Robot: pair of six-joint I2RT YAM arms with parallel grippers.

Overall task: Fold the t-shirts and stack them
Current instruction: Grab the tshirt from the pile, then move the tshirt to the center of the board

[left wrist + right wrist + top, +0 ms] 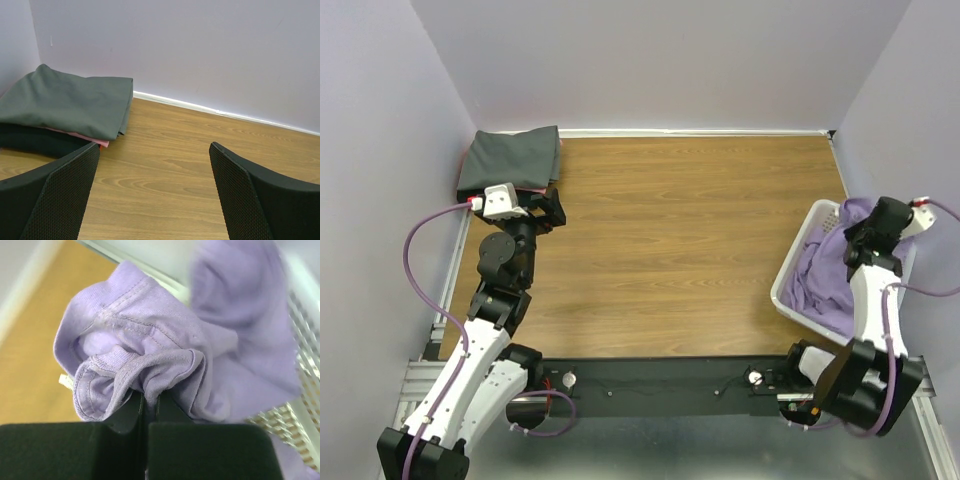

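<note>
Right fingers (149, 412) are pressed together, pinching a bunched, seamed edge of the lavender t-shirt (150, 340), which lies crumpled in the white mesh basket (798, 262) at the bench's (690, 240) 3 o'clock edge. That arm rises from its 5 o'clock base, forearm stretched toward 12 o'clock, wrist tipped down into the basket. Left fingers (552, 207) stand wide apart, holding nothing. That arm reaches from 7 o'clock with its elbow folded and wrist raised, just beside the folded dark grey t-shirt (510, 160) at 11 o'clock, a pink t-shirt (92, 139) showing beneath it.
</note>
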